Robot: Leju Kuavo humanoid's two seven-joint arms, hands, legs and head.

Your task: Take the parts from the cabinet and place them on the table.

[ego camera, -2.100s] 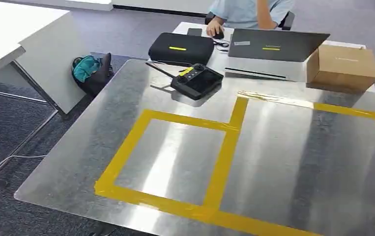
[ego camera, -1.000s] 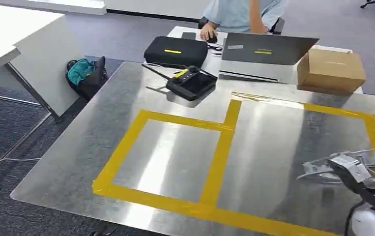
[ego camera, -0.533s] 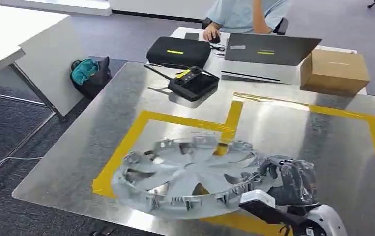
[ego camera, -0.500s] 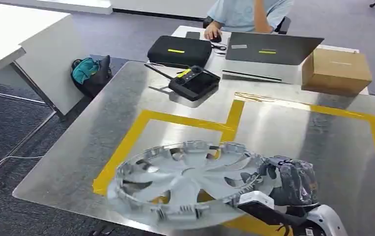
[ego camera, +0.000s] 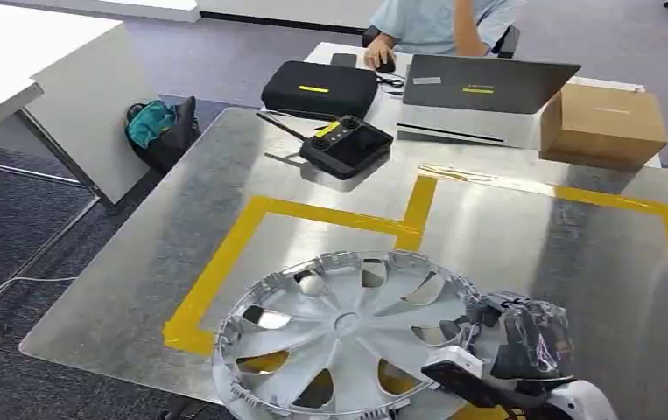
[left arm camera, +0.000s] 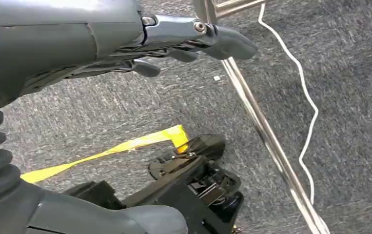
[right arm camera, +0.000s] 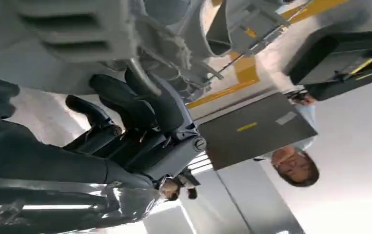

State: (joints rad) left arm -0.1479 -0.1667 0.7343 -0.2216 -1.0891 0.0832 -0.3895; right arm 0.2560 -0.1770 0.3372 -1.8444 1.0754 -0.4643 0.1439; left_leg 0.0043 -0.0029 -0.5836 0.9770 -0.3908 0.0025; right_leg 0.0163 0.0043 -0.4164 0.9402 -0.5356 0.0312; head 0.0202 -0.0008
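Note:
A silver wheel cover (ego camera: 348, 337) with curved spokes hangs tilted over the near part of the steel table (ego camera: 505, 236), above the left yellow-taped square (ego camera: 225, 254). Its lower rim reaches past the table's near edge. My right hand (ego camera: 523, 337), wrapped in clear plastic, grips its right rim. In the right wrist view the dark fingers (right arm camera: 140, 122) curl around the wheel cover's rim (right arm camera: 184, 29). Whether the wheel cover touches the table I cannot tell. My left hand (left arm camera: 174, 39) hangs over grey carpet, fingers apart and holding nothing.
At the table's far side lie a black controller (ego camera: 348, 147), a black case (ego camera: 319, 87), a grey laptop (ego camera: 488, 83) and a cardboard box (ego camera: 604, 127). A person (ego camera: 435, 17) sits behind them. A teal bag (ego camera: 151, 122) and a white table (ego camera: 15, 61) stand at the left.
My right hand has come in from the right with the wheel cover and carried it left over the left taped square. Over the last half second the wheel cover tipped its face up towards me.

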